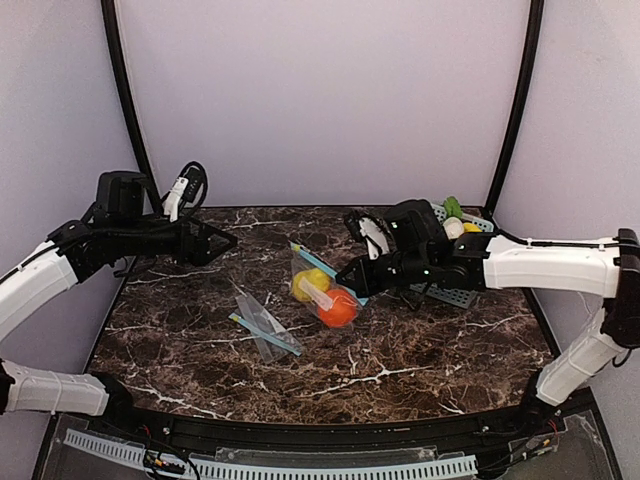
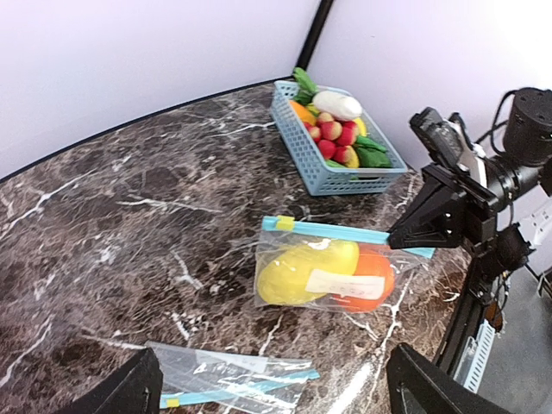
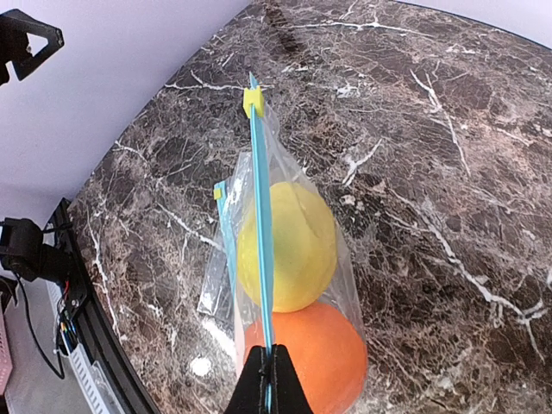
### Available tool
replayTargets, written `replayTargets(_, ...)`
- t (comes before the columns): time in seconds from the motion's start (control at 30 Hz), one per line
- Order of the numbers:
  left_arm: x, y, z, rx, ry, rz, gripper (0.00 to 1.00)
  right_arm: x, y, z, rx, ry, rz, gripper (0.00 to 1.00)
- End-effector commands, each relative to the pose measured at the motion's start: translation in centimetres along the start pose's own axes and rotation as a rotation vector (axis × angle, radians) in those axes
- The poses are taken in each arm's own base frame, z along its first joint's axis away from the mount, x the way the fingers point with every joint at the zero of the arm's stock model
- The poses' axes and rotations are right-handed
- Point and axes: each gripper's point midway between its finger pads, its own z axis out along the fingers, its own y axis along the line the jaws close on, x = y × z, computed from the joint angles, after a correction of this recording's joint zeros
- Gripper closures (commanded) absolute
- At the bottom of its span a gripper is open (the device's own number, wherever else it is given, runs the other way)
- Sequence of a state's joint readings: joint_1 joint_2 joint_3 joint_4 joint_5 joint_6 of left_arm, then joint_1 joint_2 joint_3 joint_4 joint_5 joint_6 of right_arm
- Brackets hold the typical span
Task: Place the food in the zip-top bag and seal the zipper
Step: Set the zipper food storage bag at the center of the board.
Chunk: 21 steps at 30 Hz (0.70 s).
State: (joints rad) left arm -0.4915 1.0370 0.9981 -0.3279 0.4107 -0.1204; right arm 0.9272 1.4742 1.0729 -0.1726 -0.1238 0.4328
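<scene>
Zip-top bag (image 1: 303, 263) lies mid-scene on the table (image 1: 200, 345), food (image 1: 340, 308) inside, zipper pinched at its right end.
Top view: right gripper (image 1: 350, 283) grips that end; left gripper (image 1: 218, 243) hangs spread at far left, well apart. Left wrist view: the film looks light, limp and slippery around hard, glossy toys. Right wrist view: fingers press together on the blue zipper strip (image 3: 261, 224), likely the firmest hold.

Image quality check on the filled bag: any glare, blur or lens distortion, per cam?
Top external: filled bag small, low detail; table front edge bowed. Left wrist: bag sharp, contents clear through the film; left gripper's own fingers dark, soft in the bottom corners. Right wrist: zipper crisp, right gripper shut on it at the frame's bottom edge; wide-angle stretch, small glare spot on the marble.
</scene>
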Motion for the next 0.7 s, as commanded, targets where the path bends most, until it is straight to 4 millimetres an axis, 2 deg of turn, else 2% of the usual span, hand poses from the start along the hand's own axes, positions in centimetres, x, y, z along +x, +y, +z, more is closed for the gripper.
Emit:
replayTargets(0.0, 2.0, 2.7, -0.6, -0.105, 0.043, -0.085, 0.09, -3.1, 1.1, 1.9, -0.033, -0.083, 0.031, 1.00)
replayTargets(0.2, 3.8, 4.4, -0.4, -0.170, 0.065, -0.068, 0.08, -3.3, -1.4, 5.6, -0.014, -0.060, 0.099, 1.00)
replayTargets(0.4, 3.7, 5.6, -1.2, -0.241, 0.038, -0.015, 0.07, -1.4, -6.4, 7.9, 0.032, 0.005, 0.200, 1.00)
replayTargets(0.53, 4.4, 6.2, -1.2, -0.264, 0.051, -0.015, 0.07, -0.5, -8.8, 7.8, 0.101, 0.018, 0.224, 0.99)
replayTargets(0.67, 4.7, 6.6, -1.3, -0.279, 0.055, -0.012, 0.07, -0.3, -9.9, 7.1, 0.165, 0.022, 0.186, 0.89)
